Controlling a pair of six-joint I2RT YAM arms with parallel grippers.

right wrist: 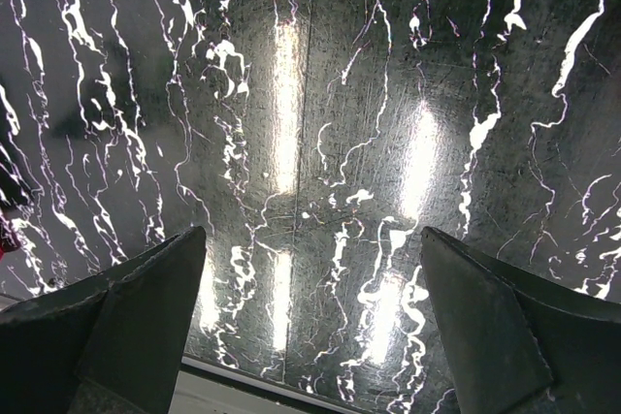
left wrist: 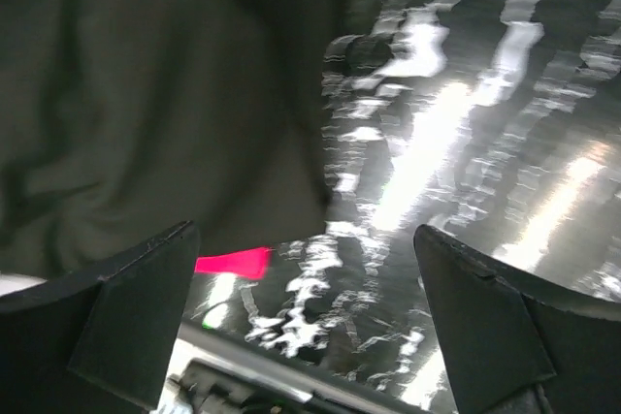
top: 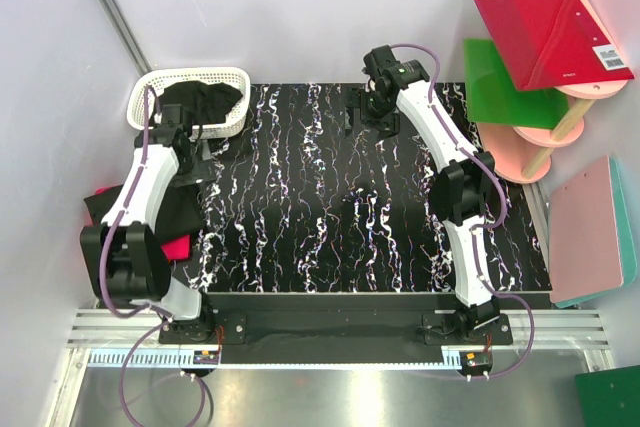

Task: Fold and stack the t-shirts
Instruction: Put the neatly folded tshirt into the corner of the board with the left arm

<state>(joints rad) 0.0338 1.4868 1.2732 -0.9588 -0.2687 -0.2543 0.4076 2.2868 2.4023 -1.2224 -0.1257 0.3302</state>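
Observation:
A black t-shirt [top: 205, 102] lies bunched in the white lattice basket [top: 232, 75] at the table's back left. Another black t-shirt [top: 172, 209] lies at the table's left edge, partly under the left arm, with a folded hot-pink one [top: 177, 247] showing beneath it. My left gripper [top: 203, 150] hangs open just in front of the basket. In the left wrist view the black cloth [left wrist: 146, 94] fills the upper left, a hot-pink corner [left wrist: 233, 262] peeks out below it, and nothing is between the fingers of the left gripper [left wrist: 306, 273]. My right gripper [top: 366, 107] is open over bare table at the back, and the right wrist view shows this gripper [right wrist: 310, 283] empty.
The table top [top: 350, 217] is black with white marbling. Stiff boards stand to the right: red [top: 550, 32], green [top: 500, 82], and pink [top: 590, 227], on a pale pink rack [top: 545, 162]. White walls close in the back and the left side.

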